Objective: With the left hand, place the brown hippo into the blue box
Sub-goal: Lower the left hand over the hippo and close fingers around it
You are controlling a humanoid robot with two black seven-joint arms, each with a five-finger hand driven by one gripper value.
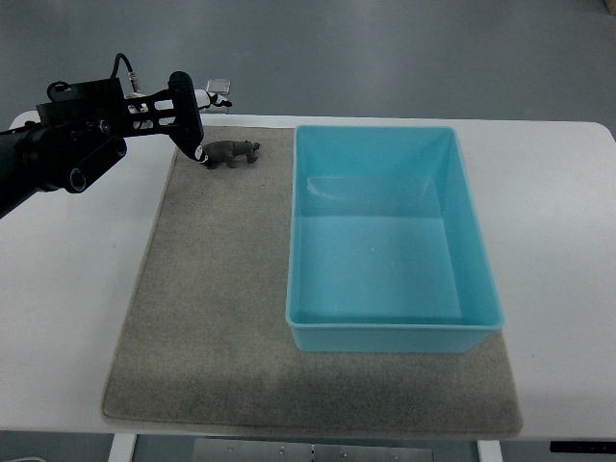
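You are looking at the blue box (393,241) sitting empty on the mat (212,318) while the brown hippo (232,152) is lying just left of it, the left hand (183,117) hovering beside the hippo with fingers spread, holding nothing.

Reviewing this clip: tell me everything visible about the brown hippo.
The brown hippo is a small dark grey-brown toy figure, seemingly plastic or rubber. It stands on its legs on the grey mat near the far edge, left of the blue box and apart from it, head toward the box. The left hand reaches its tail end; one fingertip seems to touch it, with no grasp visible.
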